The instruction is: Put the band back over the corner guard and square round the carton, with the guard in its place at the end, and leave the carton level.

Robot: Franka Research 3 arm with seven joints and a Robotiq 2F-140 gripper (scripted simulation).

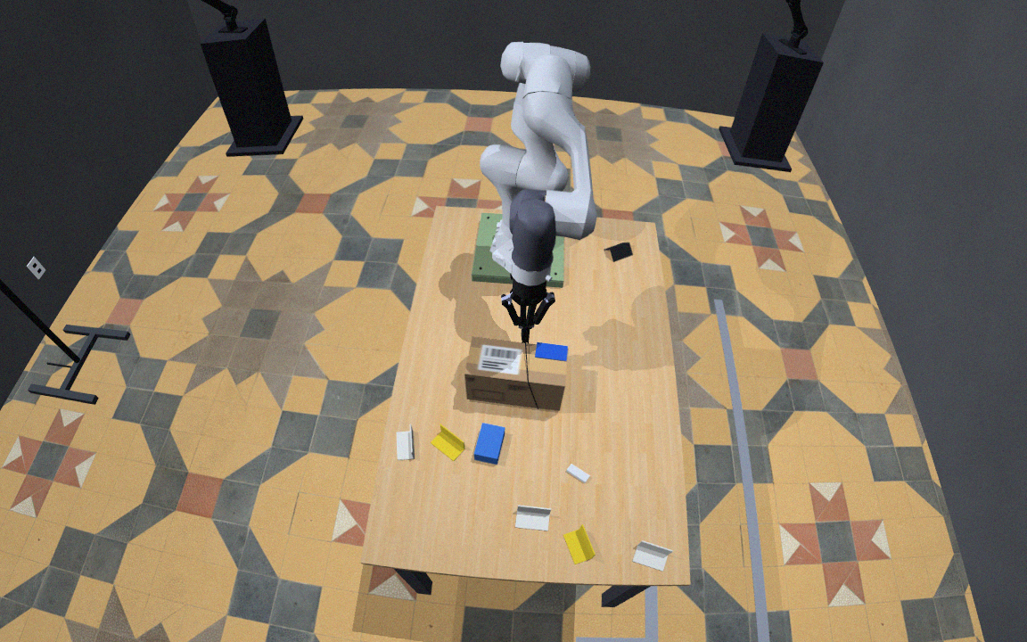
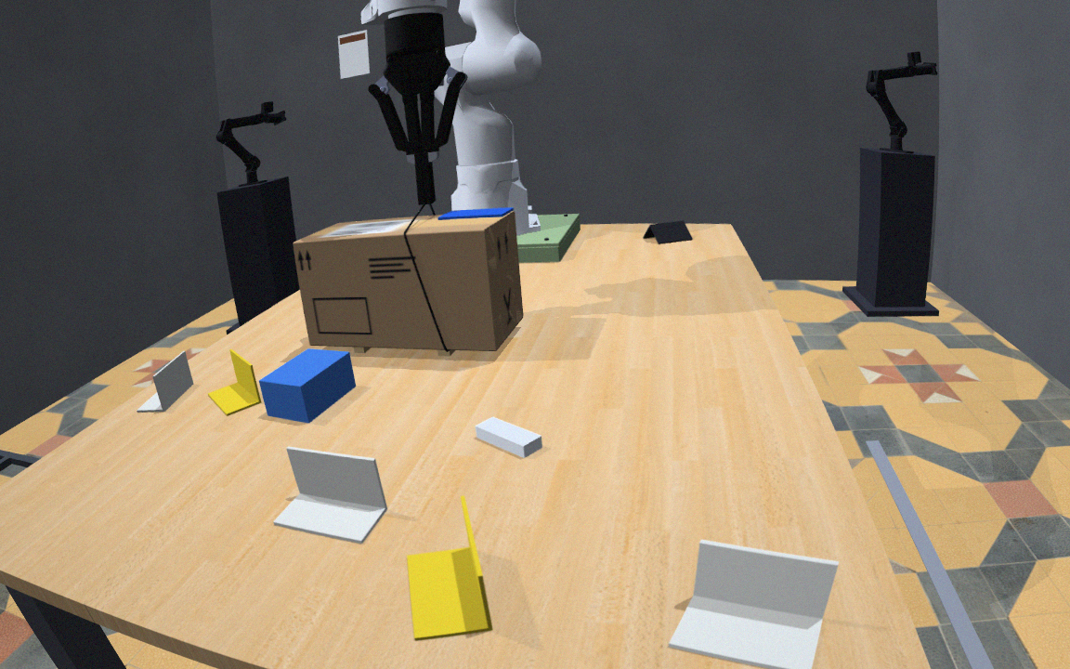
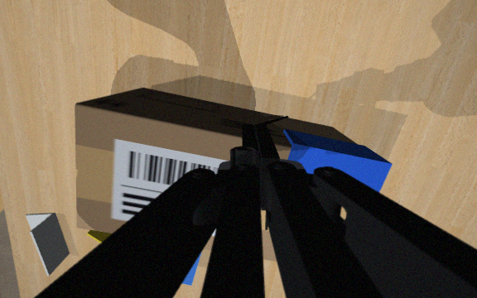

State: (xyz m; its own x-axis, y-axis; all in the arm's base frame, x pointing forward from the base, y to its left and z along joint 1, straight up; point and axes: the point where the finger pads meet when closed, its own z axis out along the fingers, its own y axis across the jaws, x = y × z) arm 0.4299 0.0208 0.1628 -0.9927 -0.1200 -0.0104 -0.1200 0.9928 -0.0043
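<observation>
Band (image 2: pixel 424 286) runs slantwise round the carton (image 2: pixel 372 286) on the worktop (image 2: pixel 646 399), pinched and lifted at the top by the closed claw (image 2: pixel 424 198), apparently to carry it sideways over the blue corner guard (image 2: pixel 475 214).

Matt cardboard carton on a pale wood-grain surface, under a dark matt claw.

The carton (image 2: pixel 406 279) looks like plain brown cardboard, matt, with a white paper barcode label (image 1: pixel 498 358) on top. A thin black band (image 2: pixel 424 291) crosses it. The surface (image 2: pixel 646 390) shows light, smooth wood grain. The blue corner guard (image 1: pixel 551 351) looks like flat, smooth plastic. The claw (image 2: pixel 424 199) is matt black; the arm (image 1: pixel 537 144) is smooth white with a soft sheen.
</observation>
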